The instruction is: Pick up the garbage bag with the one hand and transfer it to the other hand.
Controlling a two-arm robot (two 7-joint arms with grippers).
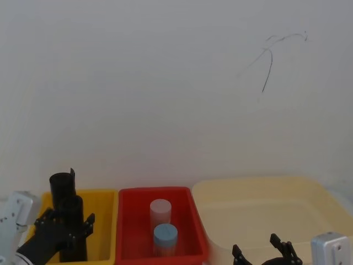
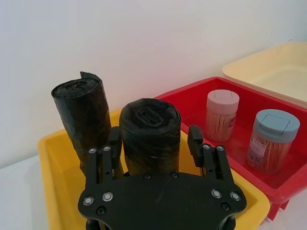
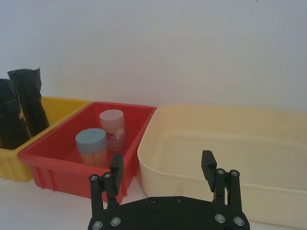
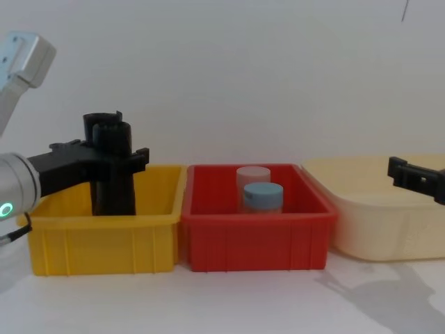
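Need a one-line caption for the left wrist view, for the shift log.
Left hand straddles the thick garbage bag standing in the yellow bin, beside a slimmer black roll.

I see bright, even, diffuse light in all views. Head view pale, white wall (image 1: 165, 83) nearly washed out. Soft grey shadows on table (image 4: 375, 296) before cream tub (image 4: 389, 229); source probably overhead. Mild sheen on garbage bag (image 2: 149, 132) wrinkles.

The garbage bag (image 2: 149, 129) stood in the left bin (image 4: 104, 243), before a slimmer roll (image 2: 81, 110), with the left gripper (image 2: 154, 136) around it. The middle bin (image 4: 254, 243), just right, held a front jar (image 4: 263, 197) and a back jar (image 4: 252, 174).
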